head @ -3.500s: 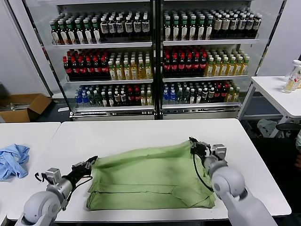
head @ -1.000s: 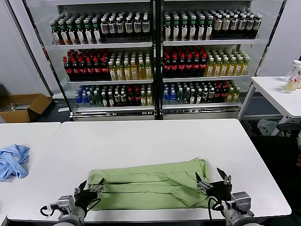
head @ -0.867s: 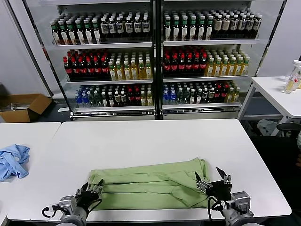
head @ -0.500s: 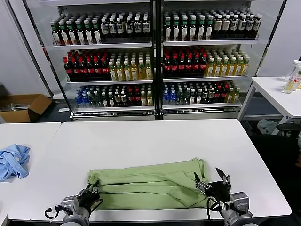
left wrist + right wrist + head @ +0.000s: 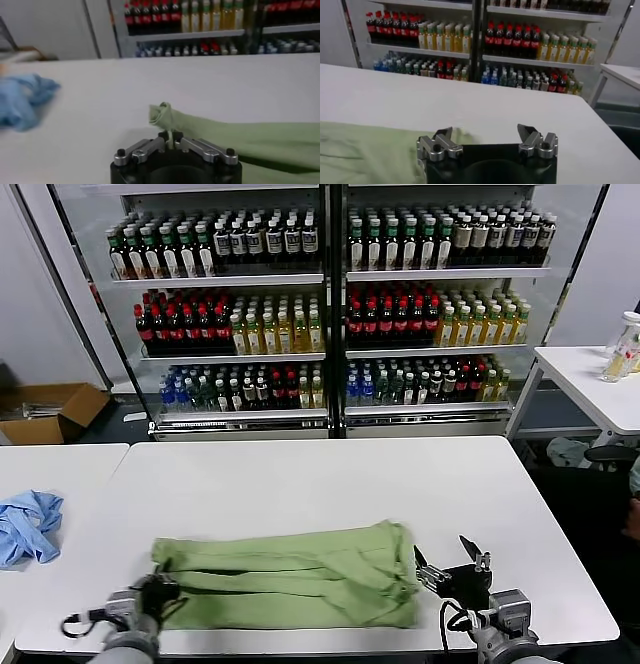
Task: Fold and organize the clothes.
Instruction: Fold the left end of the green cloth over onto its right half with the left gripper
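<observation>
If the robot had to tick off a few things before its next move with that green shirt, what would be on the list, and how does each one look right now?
1. Left gripper pinching the green shirt: ok, its fingers are shut on the shirt's left corner.
2. Right gripper free of the cloth: ok, it is open beside the shirt's right end.
3. Shirt folded into a flat band: ok in the main, though the right end is bunched.
4. Shirt fully on the white table: ok, but near the front edge.
5. Light blue garment out of the way: ok, it lies apart on the side table.
6. Buttons and print: cannot tell, hidden.

Light green shirt (image 5: pixel 285 574), folded lengthwise, flat on table
</observation>
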Robot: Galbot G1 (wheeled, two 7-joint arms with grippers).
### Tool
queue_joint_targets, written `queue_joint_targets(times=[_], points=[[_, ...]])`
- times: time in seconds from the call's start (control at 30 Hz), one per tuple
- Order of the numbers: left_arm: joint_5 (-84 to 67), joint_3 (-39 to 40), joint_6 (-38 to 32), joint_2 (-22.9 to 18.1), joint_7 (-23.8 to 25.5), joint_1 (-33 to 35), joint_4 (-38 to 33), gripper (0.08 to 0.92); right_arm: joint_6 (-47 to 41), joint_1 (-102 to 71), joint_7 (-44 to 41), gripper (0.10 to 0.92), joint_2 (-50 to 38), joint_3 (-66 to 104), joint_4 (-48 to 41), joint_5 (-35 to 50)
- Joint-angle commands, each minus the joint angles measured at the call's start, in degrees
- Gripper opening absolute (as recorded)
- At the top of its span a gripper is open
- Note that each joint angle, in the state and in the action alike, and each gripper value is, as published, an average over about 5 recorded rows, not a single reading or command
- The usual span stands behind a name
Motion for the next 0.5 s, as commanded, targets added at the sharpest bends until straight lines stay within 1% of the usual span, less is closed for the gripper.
queue_joint_targets(times=[0.03,0.13,0.2,0.27,0.37,0.5], points=[[7.0,-21.3,0.8,6.0,3.4,3.7,-2.5,0.094,0.0,0.4,0.0,0.823,0.0,0.0,-0.3,-0.1],[8.2,-23.3,1.3,7.2,4.1,3.5,-1.4,0.094,0.0,0.9,0.0,0.823,0.0,0.0,-0.4,0.0],[8.3,-22.0,1.3,7.4,4.1,3.1,-1.1,0.094,0.0,1.0,0.0,0.823,-0.1,0.2,-0.3,0.1],[8.1,-19.2,1.3,6.4,4.0,2.8,-2.4,0.094,0.0,1.0,0.0,0.823,-0.1,0.6,-0.2,0.1],[6.7,-11.5,1.3,3.4,4.0,2.5,-7.2,0.094,0.0,0.5,0.0,0.823,-0.2,1.4,0.2,0.1],[1.9,3.4,1.4,-0.7,3.7,2.2,-13.2,0.094,0.0,0.0,0.0,0.823,-0.3,2.0,0.6,0.1]])
